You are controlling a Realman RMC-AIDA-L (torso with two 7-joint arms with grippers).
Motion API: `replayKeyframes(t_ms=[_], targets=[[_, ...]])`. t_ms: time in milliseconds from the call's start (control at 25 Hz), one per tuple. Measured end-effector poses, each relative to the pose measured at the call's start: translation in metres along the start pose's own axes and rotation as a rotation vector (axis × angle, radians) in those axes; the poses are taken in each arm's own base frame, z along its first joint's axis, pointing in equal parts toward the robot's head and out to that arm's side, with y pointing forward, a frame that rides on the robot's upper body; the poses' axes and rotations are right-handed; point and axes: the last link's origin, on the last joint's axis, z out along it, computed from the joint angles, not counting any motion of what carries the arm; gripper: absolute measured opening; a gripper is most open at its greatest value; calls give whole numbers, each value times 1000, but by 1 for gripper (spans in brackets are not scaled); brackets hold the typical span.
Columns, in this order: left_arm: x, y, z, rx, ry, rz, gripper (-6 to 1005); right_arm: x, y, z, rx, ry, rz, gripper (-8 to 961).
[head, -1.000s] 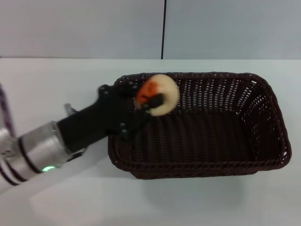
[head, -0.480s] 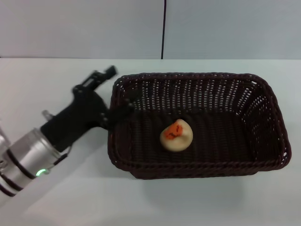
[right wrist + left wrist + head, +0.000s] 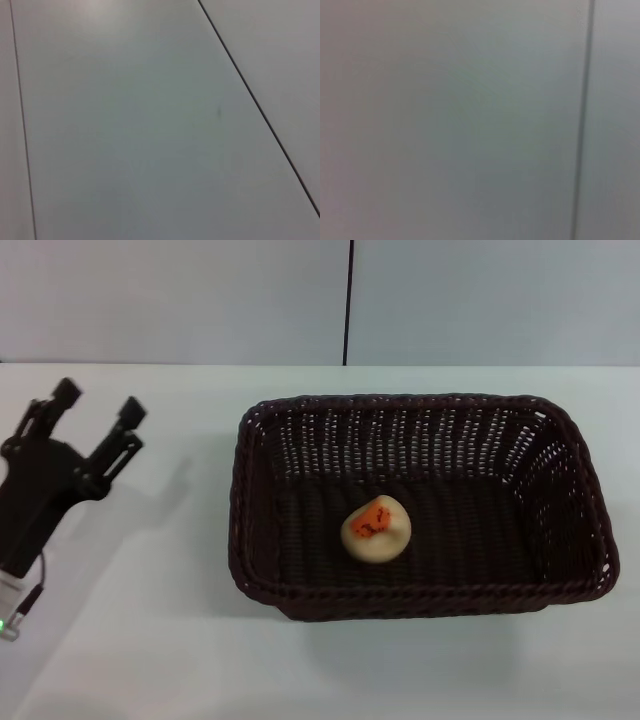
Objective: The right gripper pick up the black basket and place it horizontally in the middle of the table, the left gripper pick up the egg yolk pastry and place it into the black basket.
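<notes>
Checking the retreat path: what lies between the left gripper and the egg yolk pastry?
In the head view, bare table, then the black basket's left wall, stand between the open left gripper and the egg yolk pastry.

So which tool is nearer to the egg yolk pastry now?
Left. The left tool hangs open over the table, left of the black basket holding the egg yolk pastry. The right tool is out of view.

Black basket [image 3: 420, 505]: large rectangular dark brown-black wicker, slanted openwork sides, braided rim; sits upright and open-topped on the white bench [image 3: 180, 640], long side running left to right, right of centre in the head view.

Egg yolk pastry [image 3: 376, 530]: small pale cream dome, orange dark-speckled top tilted slightly; rests on the basket floor, left of its middle, clear of all four walls.
</notes>
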Motion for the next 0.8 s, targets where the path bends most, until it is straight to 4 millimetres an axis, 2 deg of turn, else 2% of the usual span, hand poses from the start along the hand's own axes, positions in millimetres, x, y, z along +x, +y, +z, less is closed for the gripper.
replayKeyframes(t_ms=[80, 280, 480, 800], targets=[[-2, -2, -9, 35, -8, 2, 837, 4, 2, 3, 22, -14, -50, 672], [-9, -1, -14, 63, -43, 14, 837, 11, 8, 12, 29, -27, -91, 672], [-7, -2, -17, 101, -14, 7, 837, 12, 10, 15, 23, -33, -87, 672], [-3, -5, -24, 156, 22, -5, 837, 11, 10, 10, 36, -35, -84, 672]])
